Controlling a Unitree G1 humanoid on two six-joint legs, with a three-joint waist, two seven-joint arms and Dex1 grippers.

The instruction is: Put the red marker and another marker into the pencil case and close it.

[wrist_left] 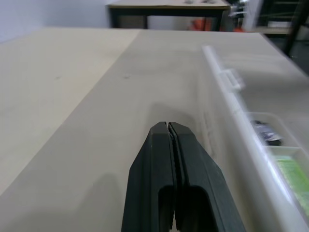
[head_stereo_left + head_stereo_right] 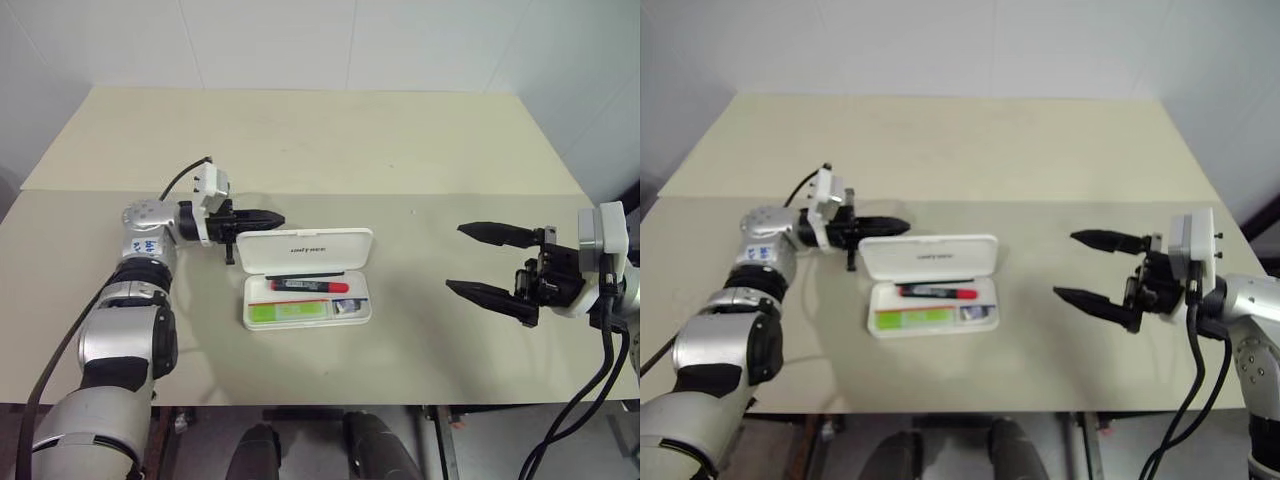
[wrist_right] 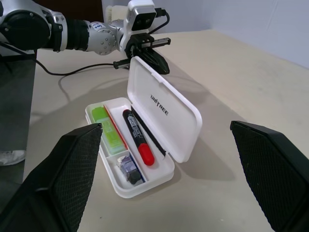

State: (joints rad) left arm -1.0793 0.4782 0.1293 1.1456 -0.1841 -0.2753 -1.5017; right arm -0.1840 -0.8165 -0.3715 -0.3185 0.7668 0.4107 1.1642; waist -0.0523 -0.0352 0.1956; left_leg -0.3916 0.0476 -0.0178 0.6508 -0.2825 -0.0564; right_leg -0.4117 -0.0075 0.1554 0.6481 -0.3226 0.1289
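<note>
A flat white plastic case (image 2: pixel 307 278) lay open, lid up, a slim red marker (image 2: pixel 308 286) and a stubby green marker (image 2: pixel 290 312) inside; the left claw (image 2: pixel 270 218) was pressed together behind the lid, the right claw (image 2: pixel 488 261) spread wide.

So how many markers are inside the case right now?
2. The red marker lies in the long compartment beside the raised lid, and the light green marker lies in the front compartment of the pencil case. None seems hidden.

This looks like a robotics lab or test room. A plain beige table (image 2: pixel 300 140) stands against bare white walls (image 2: pixel 300 40), with cables (image 2: pixel 600 400) trailing off its near edge. Beyond the table's far end stands another dark-framed table (image 1: pixel 166 7) with blurred equipment beside it.
</note>
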